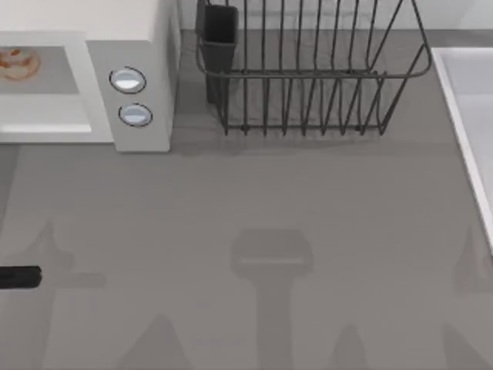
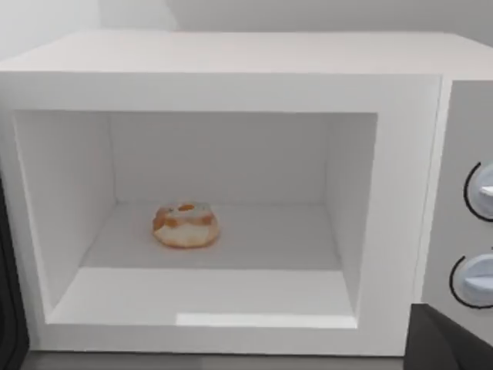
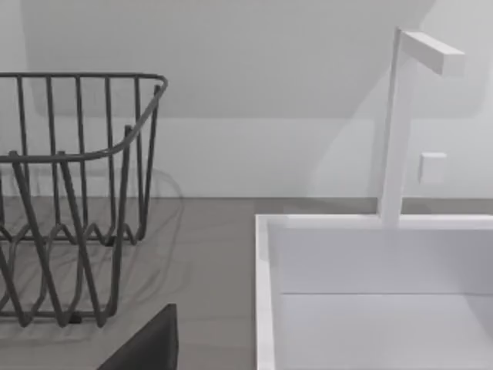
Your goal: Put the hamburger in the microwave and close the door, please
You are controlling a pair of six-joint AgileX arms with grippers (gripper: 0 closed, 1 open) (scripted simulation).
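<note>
One hamburger (image 2: 186,225) is sitting on the floor of the microwave (image 1: 139,31), inside the open cavity, left of centre in the left wrist view and well clear of the walls. One microwave is standing at the tabletop's far left corner, with two round knobs (image 1: 128,80) stacked on its front panel. The door (image 2: 9,308) is standing open, a dark sliver of it showing beside the cavity. One dark wire dish rack (image 1: 308,69) is sitting along the far edge, just beside the microwave, and one white sink (image 3: 370,293) with a tap (image 3: 408,123) is lying at the right edge. Whether either arm's pincer is wide or narrow, I cannot tell.
</note>
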